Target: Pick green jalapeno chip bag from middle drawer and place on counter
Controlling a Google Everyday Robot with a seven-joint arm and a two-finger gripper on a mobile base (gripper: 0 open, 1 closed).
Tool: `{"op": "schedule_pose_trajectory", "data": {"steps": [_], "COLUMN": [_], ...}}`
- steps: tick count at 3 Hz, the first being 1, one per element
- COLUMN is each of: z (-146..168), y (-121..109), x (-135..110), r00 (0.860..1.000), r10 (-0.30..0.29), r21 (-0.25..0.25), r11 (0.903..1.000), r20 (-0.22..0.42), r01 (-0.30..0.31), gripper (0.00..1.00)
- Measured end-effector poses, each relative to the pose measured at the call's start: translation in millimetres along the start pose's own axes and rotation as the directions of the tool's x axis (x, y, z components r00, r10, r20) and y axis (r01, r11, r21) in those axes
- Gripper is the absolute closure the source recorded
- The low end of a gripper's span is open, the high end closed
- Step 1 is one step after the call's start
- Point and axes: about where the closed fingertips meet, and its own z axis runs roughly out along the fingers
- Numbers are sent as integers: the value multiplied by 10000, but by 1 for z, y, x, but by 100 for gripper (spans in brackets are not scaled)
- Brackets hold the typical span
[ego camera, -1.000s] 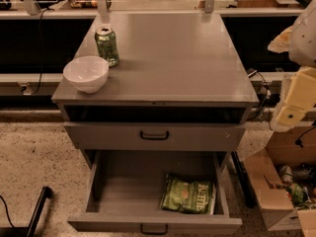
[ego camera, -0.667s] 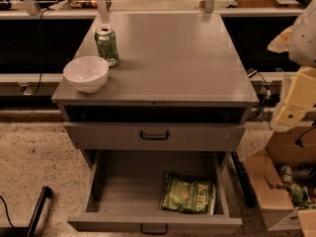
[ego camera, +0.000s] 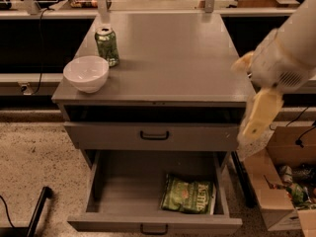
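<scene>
Bag (ego camera: 187, 195) lies flat in open drawer (ego camera: 123, 224), right front part, lettering up. Closed drawer (ego camera: 108, 136) sits above it. Table (ego camera: 168, 58) carries bowl (ego camera: 86, 73) at left front, can (ego camera: 107, 46) just behind. Pincer (ego camera: 256, 115) hangs beside table's right front corner, well apart from bag; wide open.

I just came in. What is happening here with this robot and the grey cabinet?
The robot is meant to take a chip bag out of a drawer and put it on the counter, but the pick has not started. Its gripper hangs at the right side of the cabinet, beside the counter edge, far from the bag. The green Kettle chip bag lies flat in the open drawer, toward its right side. The drawer above is closed. A white bowl and a green soda can stand on the counter's left.
</scene>
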Motion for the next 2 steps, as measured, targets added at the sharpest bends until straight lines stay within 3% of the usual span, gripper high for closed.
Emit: {"op": "schedule_pose_trajectory", "data": {"steps": [1,2], "z": [68,129], "y": [33,60], "x": [0,31], "r00": [9933,9579], "r10": [-169,745], "r21": [-479,-641], "r11": [9986,9962], "r20": [1147,2774], "r01": [226,-589], "gripper": [0,0]}}
